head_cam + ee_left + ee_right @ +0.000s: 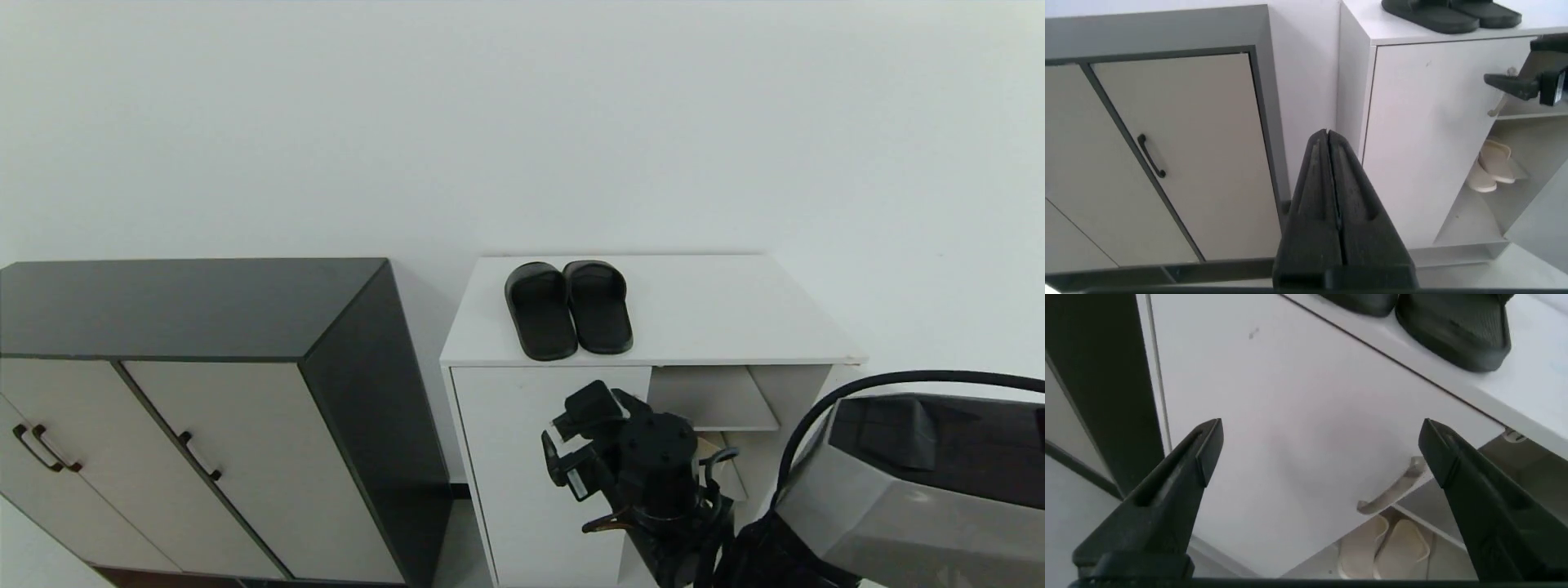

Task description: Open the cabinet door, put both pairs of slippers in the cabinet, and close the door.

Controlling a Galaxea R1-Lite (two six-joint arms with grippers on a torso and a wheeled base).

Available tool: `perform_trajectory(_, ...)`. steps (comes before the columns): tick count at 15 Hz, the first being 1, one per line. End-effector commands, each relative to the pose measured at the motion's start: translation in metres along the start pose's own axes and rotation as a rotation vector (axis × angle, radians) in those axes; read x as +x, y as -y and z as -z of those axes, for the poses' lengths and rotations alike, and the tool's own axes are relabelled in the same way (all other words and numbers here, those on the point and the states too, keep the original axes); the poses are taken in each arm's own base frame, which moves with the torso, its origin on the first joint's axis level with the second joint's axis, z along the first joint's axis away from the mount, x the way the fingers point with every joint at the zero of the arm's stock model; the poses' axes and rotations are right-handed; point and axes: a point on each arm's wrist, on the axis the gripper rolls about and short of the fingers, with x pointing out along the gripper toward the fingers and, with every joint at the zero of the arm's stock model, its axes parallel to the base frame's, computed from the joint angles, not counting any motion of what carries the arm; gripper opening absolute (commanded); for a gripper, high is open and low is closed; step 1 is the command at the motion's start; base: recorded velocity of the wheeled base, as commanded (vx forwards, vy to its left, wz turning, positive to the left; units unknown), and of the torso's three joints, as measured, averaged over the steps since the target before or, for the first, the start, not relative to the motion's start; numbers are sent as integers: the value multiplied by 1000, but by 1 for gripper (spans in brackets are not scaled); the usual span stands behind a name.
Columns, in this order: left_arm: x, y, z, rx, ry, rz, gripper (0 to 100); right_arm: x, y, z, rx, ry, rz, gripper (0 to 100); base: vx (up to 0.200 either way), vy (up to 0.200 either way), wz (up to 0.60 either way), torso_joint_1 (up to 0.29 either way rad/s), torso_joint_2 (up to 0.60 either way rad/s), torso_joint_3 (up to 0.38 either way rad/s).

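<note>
A pair of black slippers [567, 309] [1449, 12] [1437, 318] lies side by side on top of the white cabinet [702, 314]. The cabinet's left door [522, 457] is closed, and its pale handle [1392, 490] sits at the door's right edge. To the right of that door, the cabinet's right half stands open and shows a shelf [718, 404]. A white pair of slippers [1498, 163] [1384, 549] rests low inside. My right gripper [563, 449] [1323, 449] hangs open in front of the closed door, close to the handle and apart from it. My left gripper [1327, 135] is shut and empty, lower and to the left.
A dark cabinet [204, 408] [1167, 163] with beige doors and black handles stands left of the white one, a narrow gap between them. A plain white wall is behind both.
</note>
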Motion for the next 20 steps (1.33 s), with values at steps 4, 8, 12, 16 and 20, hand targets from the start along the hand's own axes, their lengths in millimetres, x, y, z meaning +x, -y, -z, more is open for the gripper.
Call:
perform_trajectory(4,0,0,0,-12,1,4,0,-6,24,-109,296,-22,-3,100,0,0,0,0,0,0)
perform_trajectory(8,0,0,0,-12,-1,5,0,3,33,-135,456,-155,136,100,0,0,0,0,0,0)
perform_trajectory(12,0,0,0,-12,-1,5,0,13,30,-123,442,-163,148,100,0,0,0,0,0,0)
perform_trajectory(16,0,0,0,-12,-1,4,0,23,28,-113,420,-162,157,100,200,0,0,2,-3,7)
perform_trajectory(20,0,0,0,-12,1,4,0,24,29,-107,407,-144,161,100,200,0,0,12,6,0)
